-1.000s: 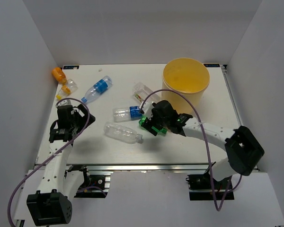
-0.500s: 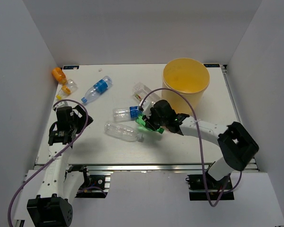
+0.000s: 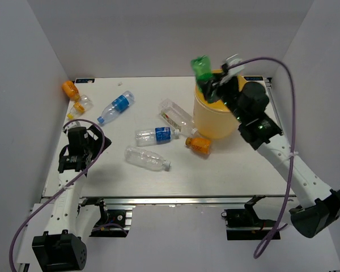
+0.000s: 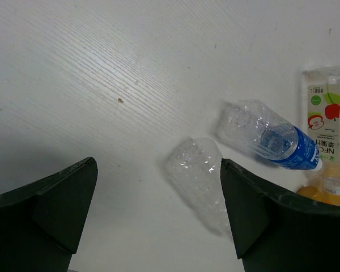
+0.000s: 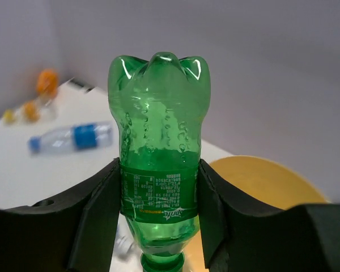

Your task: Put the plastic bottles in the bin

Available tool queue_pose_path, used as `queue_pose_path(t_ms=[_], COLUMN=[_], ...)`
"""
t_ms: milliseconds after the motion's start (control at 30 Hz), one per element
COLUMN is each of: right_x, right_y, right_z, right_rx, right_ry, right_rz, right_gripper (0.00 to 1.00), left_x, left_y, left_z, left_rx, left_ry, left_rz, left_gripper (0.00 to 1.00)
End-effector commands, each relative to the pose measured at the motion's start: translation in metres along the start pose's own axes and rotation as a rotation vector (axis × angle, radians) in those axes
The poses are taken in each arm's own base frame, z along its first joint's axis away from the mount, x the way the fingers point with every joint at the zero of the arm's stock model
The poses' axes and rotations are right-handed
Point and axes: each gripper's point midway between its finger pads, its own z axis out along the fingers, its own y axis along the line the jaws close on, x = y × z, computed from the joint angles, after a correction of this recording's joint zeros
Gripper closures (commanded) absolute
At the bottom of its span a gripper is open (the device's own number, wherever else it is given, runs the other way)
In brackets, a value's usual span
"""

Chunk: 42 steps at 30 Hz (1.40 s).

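Note:
My right gripper [image 3: 208, 84] [image 5: 160, 184] is shut on the green bottle [image 3: 202, 67] [image 5: 158, 130], held base-up in the air over the left rim of the yellow-orange bin [image 3: 224, 113] [image 5: 269, 181]. On the table lie an orange bottle [image 3: 199, 145] beside the bin, a red-green labelled one [image 3: 175, 115], a blue-labelled one [image 3: 154, 135] [image 4: 272, 140] and a plain clear one [image 3: 146, 158] [image 4: 197, 175]. My left gripper [image 3: 86, 144] [image 4: 158, 170] stands open and empty at the left, low over the table, facing the plain clear bottle.
Far left at the back are another orange bottle [image 3: 69, 89], a small clear bottle [image 3: 82, 103] and a second blue-labelled bottle [image 3: 116, 106] [image 5: 73, 139]. White walls close in the table on three sides. The right arm's cable arches high above the bin.
The right gripper closed on the green bottle on the table and swung it up to the bin's rim. An orange bottle now shows beside the bin. The left arm barely moved.

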Motion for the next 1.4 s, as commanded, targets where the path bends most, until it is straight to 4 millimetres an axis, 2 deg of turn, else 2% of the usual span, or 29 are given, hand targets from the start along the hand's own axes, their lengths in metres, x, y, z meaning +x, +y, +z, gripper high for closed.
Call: queue_pose_path(t_ms=[0, 33, 67, 100, 133, 167, 200, 233, 267, 367, 400, 433, 467, 533, 567, 600, 633, 667, 733, 800, 867, 1000, 1033, 1100, 1133, 1267, 1367], right_x=[-0.011, -0.006, 0.010, 0.021, 0.028, 0.040, 0.044, 0.038, 0.038, 0.027, 0.024, 0.011, 0.018, 0.009, 0.021, 0.024, 0.030, 0.037, 0.065, 0.084, 0.116, 0.169, 0.187, 0.207, 0.224, 0.260, 0.289], right_y=[-0.079, -0.087, -0.097, -0.114, -0.121, -0.125, -0.129, -0.130, -0.130, -0.118, -0.109, -0.091, -0.077, -0.042, -0.020, -0.009, -0.007, 0.013, 0.041, 0.070, 0.089, 0.088, 0.083, 0.079, 0.078, 0.063, 0.055], right_z=[-0.003, -0.004, -0.002, -0.004, 0.001, -0.001, -0.001, 0.003, 0.003, -0.002, -0.004, -0.011, -0.015, -0.030, -0.032, -0.035, -0.038, -0.039, -0.046, -0.054, -0.057, -0.052, -0.049, -0.049, -0.048, -0.046, -0.051], right_rx=[0.243, 0.253, 0.284, 0.329, 0.341, 0.350, 0.353, 0.343, 0.335, 0.246, 0.191, 0.095, 0.031, -0.132, -0.187, -0.205, -0.198, -0.258, -0.395, -0.546, -0.613, -0.565, -0.534, -0.503, -0.500, -0.431, -0.401], right_ry=[-0.019, -0.001, 0.040, 0.070, 0.099, 0.152, 0.175, 0.178, 0.188, 0.181, 0.174, 0.135, 0.141, 0.098, 0.115, 0.116, 0.129, 0.142, 0.207, 0.252, 0.367, 0.558, 0.619, 0.695, 0.749, 0.890, 0.985], right_rz=[0.128, 0.148, 0.182, 0.187, 0.187, 0.175, 0.161, 0.144, 0.129, 0.043, 0.020, -0.005, 0.001, -0.046, -0.062, -0.106, -0.190, -0.217, -0.221, -0.233, -0.238, -0.265, -0.272, -0.278, -0.276, -0.315, -0.346], right_gripper=[0.84, 0.84, 0.84, 0.78, 0.71, 0.44, 0.28, 0.15, 0.11, 0.11, 0.11, 0.11, 0.11, 0.11, 0.11, 0.11, 0.11, 0.11, 0.11, 0.11, 0.11, 0.11, 0.11, 0.11, 0.11, 0.11, 0.11], left_x=[-0.006, -0.007, -0.006, -0.006, -0.007, -0.007, -0.007, -0.008, -0.007, -0.008, -0.002, 0.000, 0.000, 0.002, -0.001, -0.001, 0.000, -0.001, -0.003, -0.002, -0.002, 0.002, 0.004, 0.006, 0.006, 0.013, 0.013], left_y=[-0.011, -0.016, -0.016, -0.018, -0.022, -0.024, -0.026, -0.029, -0.031, -0.034, -0.039, -0.042, -0.043, -0.045, -0.046, -0.046, -0.046, -0.047, -0.050, -0.053, -0.052, -0.046, -0.044, -0.043, -0.045, -0.050, -0.047], left_z=[0.001, 0.000, 0.002, 0.003, 0.004, 0.004, 0.005, 0.004, 0.006, 0.009, 0.011, 0.012, 0.013, 0.016, 0.016, 0.017, 0.018, 0.018, 0.018, 0.017, 0.017, 0.019, 0.020, 0.022, 0.024, 0.028, 0.029], left_rx=[0.039, 0.054, 0.053, 0.054, 0.064, 0.068, 0.070, 0.078, 0.077, 0.072, 0.080, 0.085, 0.084, 0.076, 0.072, 0.067, 0.057, 0.057, 0.057, 0.067, 0.063, 0.044, 0.037, 0.036, 0.043, 0.076, 0.053], left_ry=[-0.014, -0.012, -0.003, 0.000, 0.005, 0.008, 0.012, 0.008, 0.013, 0.003, 0.022, 0.025, 0.024, 0.036, 0.030, 0.033, 0.046, 0.046, 0.047, 0.051, 0.052, 0.057, 0.061, 0.068, 0.068, 0.100, 0.101], left_rz=[-0.034, -0.035, -0.037, -0.044, -0.040, -0.040, -0.040, -0.036, -0.032, -0.033, -0.017, -0.009, -0.007, 0.003, 0.011, 0.020, 0.028, 0.036, 0.037, 0.040, 0.042, 0.055, 0.058, 0.062, 0.061, 0.067, 0.076], left_gripper=[0.02, 0.02, 0.02, 0.02, 0.02, 0.02, 0.02, 0.02, 0.02, 0.02, 0.02, 0.02, 0.02, 0.02, 0.02, 0.02, 0.02, 0.02, 0.02, 0.02, 0.02, 0.02, 0.02, 0.02, 0.02, 0.02, 0.02])
